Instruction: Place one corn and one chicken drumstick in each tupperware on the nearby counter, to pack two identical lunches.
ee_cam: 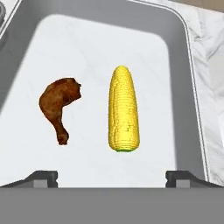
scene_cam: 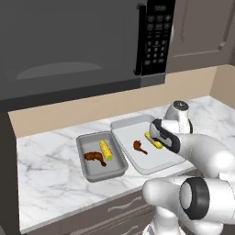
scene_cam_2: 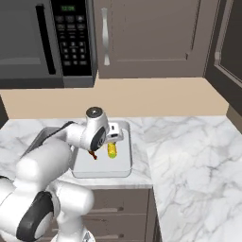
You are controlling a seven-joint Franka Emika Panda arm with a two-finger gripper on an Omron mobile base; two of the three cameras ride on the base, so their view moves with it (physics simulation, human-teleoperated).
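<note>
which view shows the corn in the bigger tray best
The hand view: the corn lies whole and unobstructed in the pale tray, beside the drumstick. In the left base view the arm covers part of it; in the right base view it is small, just under the hand.

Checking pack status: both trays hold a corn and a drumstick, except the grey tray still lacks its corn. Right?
No. The grey tray has its corn beside a drumstick, as the left base view shows. Both trays are packed.
</note>
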